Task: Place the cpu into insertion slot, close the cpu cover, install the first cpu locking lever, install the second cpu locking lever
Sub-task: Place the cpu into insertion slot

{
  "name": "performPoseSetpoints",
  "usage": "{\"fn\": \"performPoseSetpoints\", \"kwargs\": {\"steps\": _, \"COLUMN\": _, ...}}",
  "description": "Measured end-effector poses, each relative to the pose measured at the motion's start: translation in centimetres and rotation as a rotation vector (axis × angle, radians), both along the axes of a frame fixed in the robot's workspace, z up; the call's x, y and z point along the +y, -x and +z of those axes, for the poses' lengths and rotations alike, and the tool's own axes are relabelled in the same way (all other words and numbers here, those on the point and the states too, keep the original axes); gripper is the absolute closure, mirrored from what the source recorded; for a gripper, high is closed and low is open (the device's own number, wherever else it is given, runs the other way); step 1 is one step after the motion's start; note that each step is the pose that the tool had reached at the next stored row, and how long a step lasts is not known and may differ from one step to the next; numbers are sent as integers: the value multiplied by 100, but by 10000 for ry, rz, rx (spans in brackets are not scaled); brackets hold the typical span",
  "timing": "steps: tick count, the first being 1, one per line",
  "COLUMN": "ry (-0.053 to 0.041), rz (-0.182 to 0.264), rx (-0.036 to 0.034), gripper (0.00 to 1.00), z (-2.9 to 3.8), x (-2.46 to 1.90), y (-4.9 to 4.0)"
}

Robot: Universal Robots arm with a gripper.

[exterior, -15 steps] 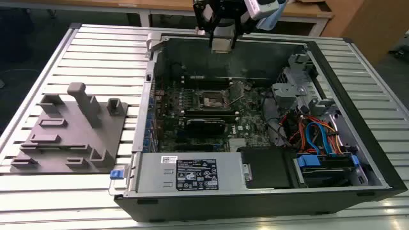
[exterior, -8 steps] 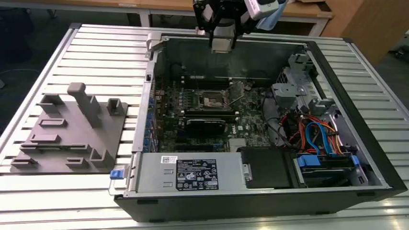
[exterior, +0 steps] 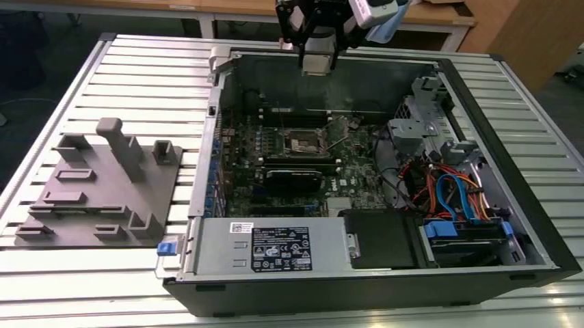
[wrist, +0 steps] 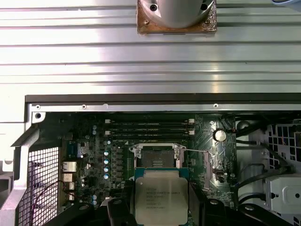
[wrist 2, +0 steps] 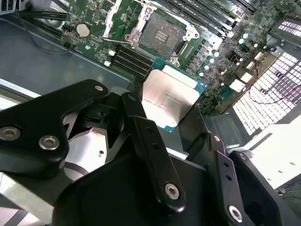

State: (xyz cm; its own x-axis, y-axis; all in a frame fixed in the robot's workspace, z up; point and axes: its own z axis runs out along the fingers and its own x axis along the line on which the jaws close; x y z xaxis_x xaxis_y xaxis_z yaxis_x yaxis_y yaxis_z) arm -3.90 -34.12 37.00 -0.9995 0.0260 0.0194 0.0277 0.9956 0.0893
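My fingers (wrist 2: 137,110) are clamped on the small, square, silvery-topped cpu (wrist 2: 170,100), as both wrist views confirm. The exterior view places my gripper (exterior: 318,65) well apart from the dark, metal-rimmed insertion slot (exterior: 306,141).

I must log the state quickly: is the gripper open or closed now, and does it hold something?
The gripper is closed, holding the cpu by its edges.

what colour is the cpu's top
The cpu top is silvery-grey, best in the second wrist view.
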Motion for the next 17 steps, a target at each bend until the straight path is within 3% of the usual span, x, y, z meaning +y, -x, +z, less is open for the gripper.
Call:
{"fn": "performPoseSetpoints", "kwargs": {"steps": 9, "ry": 14, "rz": -1316, "rx": 0, "gripper": 46, "z": -14, "x": 0, "y": 3}}
{"fn": "performPoseSetpoints", "kwargs": {"steps": 17, "ry": 14, "rz": -1338, "rx": 0, "gripper": 46, "z": -16, "x": 0, "y": 10}}
